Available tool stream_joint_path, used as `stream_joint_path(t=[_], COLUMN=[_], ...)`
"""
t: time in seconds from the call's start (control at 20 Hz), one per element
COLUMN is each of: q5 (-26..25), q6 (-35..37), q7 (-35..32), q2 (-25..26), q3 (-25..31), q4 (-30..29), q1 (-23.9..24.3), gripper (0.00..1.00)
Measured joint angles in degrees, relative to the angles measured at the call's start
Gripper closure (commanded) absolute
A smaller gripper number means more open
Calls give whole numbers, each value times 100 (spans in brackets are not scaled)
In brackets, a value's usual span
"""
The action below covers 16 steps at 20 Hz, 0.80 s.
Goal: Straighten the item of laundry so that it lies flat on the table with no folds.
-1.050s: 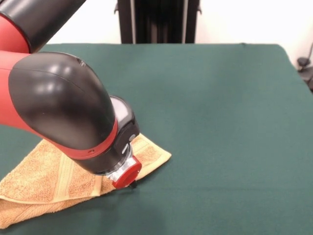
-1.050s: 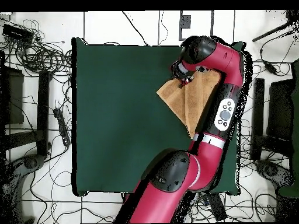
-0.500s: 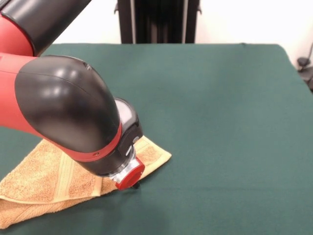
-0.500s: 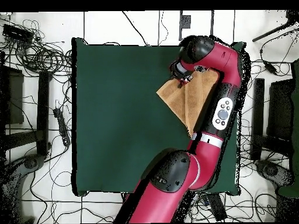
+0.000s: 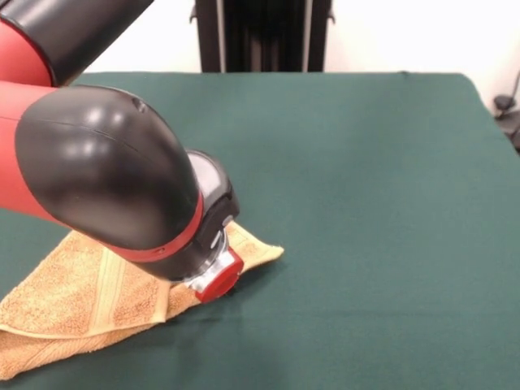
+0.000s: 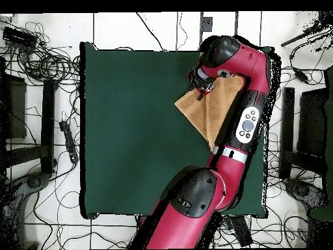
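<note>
1. We see the folded orange-tan terry-cloth towel [image 5: 81, 296] [image 6: 207, 111] near one edge of the dark green cloth table [image 5: 366, 203] [image 6: 130, 130].
2. The red and black arm's gripper [image 5: 218, 280] [image 6: 200, 86] is low at the towel's pointed corner.
3. We cannot tell whether it grips anything.

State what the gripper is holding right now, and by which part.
Cannot be told: the gripper sits low at the towel's edge near its pointed corner, with its tips hidden behind the wrist.

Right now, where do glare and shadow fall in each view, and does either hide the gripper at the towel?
Front view: bright highlights sit on the glossy black arm; a soft shadow lies on the table beside the towel's pointed corner; the wrist blocks the gripper, so its state is unreadable. Overhead view: even light, no strong glare; the arm covers part of the towel, gripper detail too small to tell.
</note>
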<state>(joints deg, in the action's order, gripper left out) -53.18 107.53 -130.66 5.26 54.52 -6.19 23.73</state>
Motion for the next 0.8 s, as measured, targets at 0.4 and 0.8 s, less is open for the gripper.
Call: stream_joint_path(t=[0.4,0.8], q5=[-734,-1156], q6=[493,542], q7=[0,0], q2=[-179,-250], q3=[771,1274], q4=[2,4], q1=[195,407], gripper=[0,0])
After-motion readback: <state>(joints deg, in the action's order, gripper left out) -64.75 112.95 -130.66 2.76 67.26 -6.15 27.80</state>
